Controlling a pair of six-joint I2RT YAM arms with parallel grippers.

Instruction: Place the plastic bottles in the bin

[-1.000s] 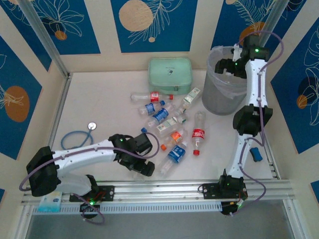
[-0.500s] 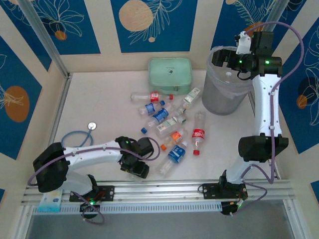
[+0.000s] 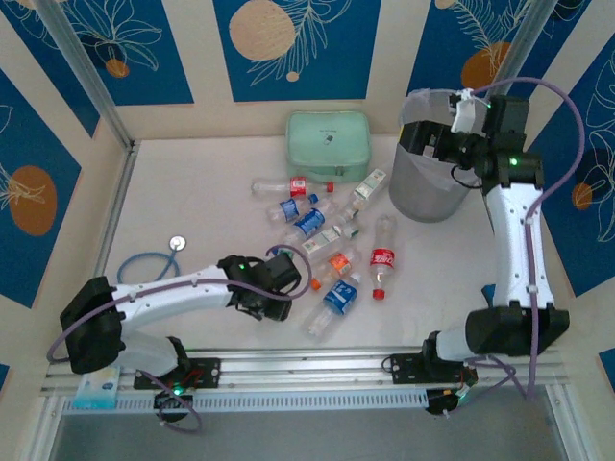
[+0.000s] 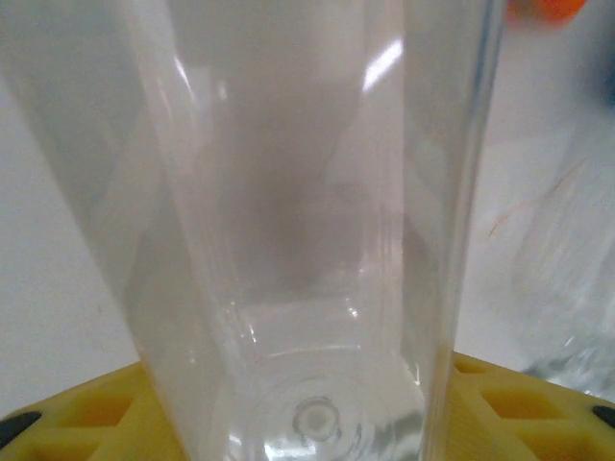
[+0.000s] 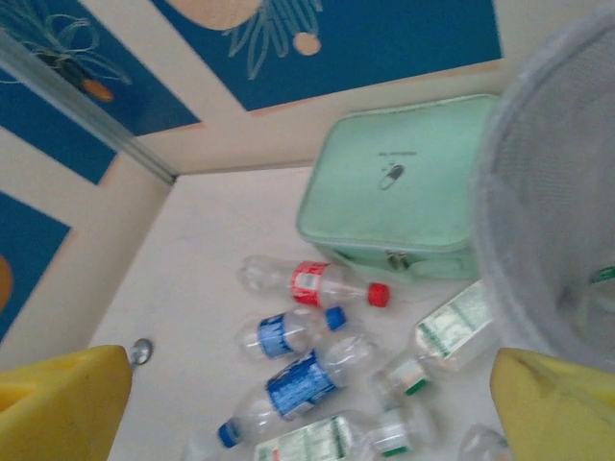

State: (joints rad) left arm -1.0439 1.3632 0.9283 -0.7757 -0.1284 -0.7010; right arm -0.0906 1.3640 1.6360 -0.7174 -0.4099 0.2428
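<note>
Pickup step. My left claw half-closed, pads pinching clear bottle at near edge of bottle heap — grip firmness unclear. My right claw wide open, empty, at bin rim, far right. Next — lift clear, carry across to bin, avoid snagging neighbours.

Bottles loose mid-table, bin upright at the far right corner.
About a dozen small clear plastic bottles lie on their sides in one cluster, with red, blue, green and orange labels. A green-label bottle lies just beside the bin, which is translucent grey and bag-lined. One clear bottle is pinched between the left gripper fingers.
</note>
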